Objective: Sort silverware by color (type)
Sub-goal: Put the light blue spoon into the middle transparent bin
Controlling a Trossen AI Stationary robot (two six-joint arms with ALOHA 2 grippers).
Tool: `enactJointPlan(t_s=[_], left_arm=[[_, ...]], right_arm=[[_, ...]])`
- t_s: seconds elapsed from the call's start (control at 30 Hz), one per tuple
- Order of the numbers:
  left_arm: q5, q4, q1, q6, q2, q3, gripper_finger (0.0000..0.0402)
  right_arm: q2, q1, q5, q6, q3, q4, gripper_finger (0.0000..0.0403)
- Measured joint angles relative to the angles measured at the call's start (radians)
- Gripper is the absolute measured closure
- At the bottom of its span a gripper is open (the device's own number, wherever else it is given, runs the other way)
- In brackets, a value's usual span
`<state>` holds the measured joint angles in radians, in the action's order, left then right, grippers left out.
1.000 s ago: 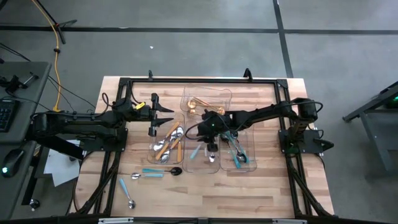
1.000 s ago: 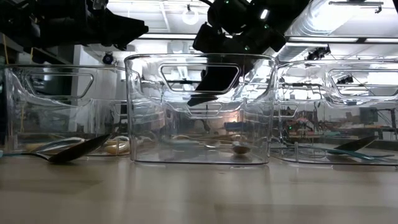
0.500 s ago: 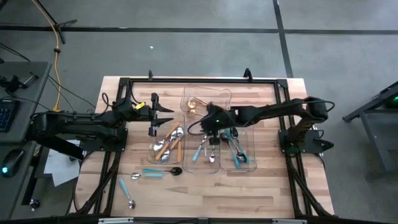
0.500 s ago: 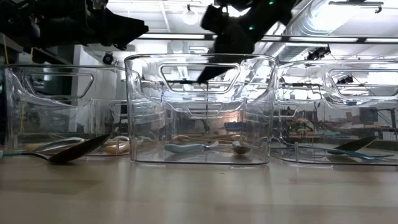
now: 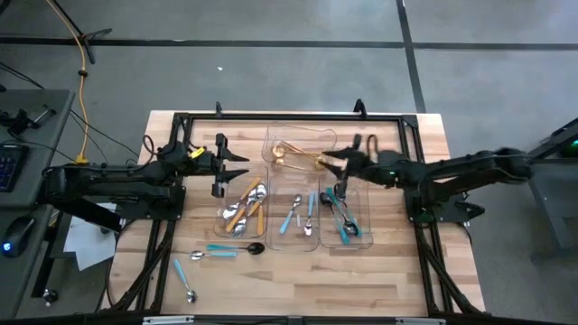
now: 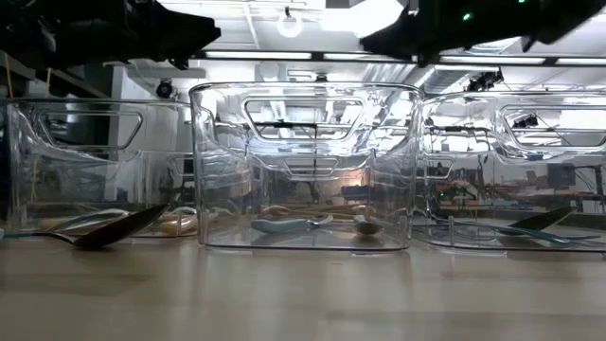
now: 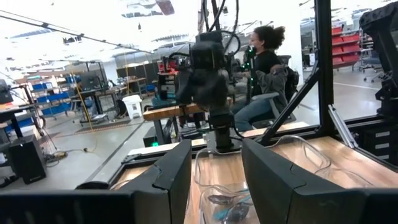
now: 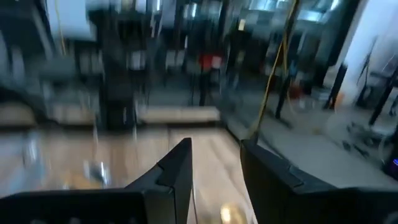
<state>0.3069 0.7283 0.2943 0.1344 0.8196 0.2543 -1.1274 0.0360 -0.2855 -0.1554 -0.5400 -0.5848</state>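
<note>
The silverware is spread over clear trays and the table. Gold pieces (image 5: 293, 153) lie in the far tray, orange-handled spoons (image 5: 246, 206) in the left tray, light-blue-handled spoons (image 5: 298, 215) in the middle tray (image 6: 303, 170), teal-handled dark pieces (image 5: 341, 215) in the right tray. Two light-blue-handled spoons (image 5: 221, 252) and a dark spoon (image 5: 256, 247) lie loose near the front left. My right gripper (image 5: 332, 165) (image 8: 216, 168) hangs open and level above the right end of the far tray. My left gripper (image 5: 237, 164) (image 7: 216, 177) is open, level, above the left tray's far end.
A black frame (image 5: 289, 116) runs around the work area. Bare wood lies along the table's near edge (image 5: 361, 280). A person (image 7: 264, 74) sits beyond the table in the left wrist view.
My right gripper has risen out of the middle tray, tipped from pointing down to level, and drawn back toward the table's right edge. A light-blue-handled spoon that did not show on the middle tray's floor a second ago now lies there.
</note>
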Motion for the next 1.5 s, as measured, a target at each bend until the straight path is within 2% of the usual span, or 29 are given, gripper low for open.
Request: enactJointPlan(t_s=[0.1, 0.33, 0.8, 1.03, 1.27, 1.33, 1.43, 1.5], left_arm=[[0.000, 0.001, 0.000, 0.023, 0.000, 0.000, 0.0271], [-0.002, 0.003, 0.000, 0.034, 0.000, 0.000, 0.0271], [-0.004, -0.003, 0.000, 0.033, 0.000, 0.000, 0.0271], [0.002, 0.000, -0.001, -0.096, 0.000, 0.037, 0.0271], [0.036, -0.013, -0.027, -0.132, 0.000, 0.042, 0.0271], [0.094, -0.019, -0.058, -0.151, 0.000, 0.064, 0.0271], [0.250, -0.033, -0.139, -0.203, -0.001, 0.130, 0.0271], [0.299, -0.095, -0.213, -0.210, -0.002, 0.179, 0.0271]], right_arm=[[0.049, 0.023, 0.000, 0.059, 0.057, -0.103, 0.0284], [0.069, 0.085, -0.038, 0.156, 0.079, -0.119, 0.0284], [0.067, 0.095, -0.047, 0.148, 0.079, -0.100, 0.0284], [0.067, 0.095, -0.045, 0.148, 0.079, -0.084, 0.0284], [0.067, 0.095, -0.045, 0.148, 0.078, -0.084, 0.0284], [0.067, 0.095, -0.045, 0.148, 0.078, -0.084, 0.0284], [0.067, 0.095, -0.045, 0.148, 0.078, -0.084, 0.0284], [0.067, 0.095, -0.045, 0.148, 0.077, -0.075, 0.0284]])
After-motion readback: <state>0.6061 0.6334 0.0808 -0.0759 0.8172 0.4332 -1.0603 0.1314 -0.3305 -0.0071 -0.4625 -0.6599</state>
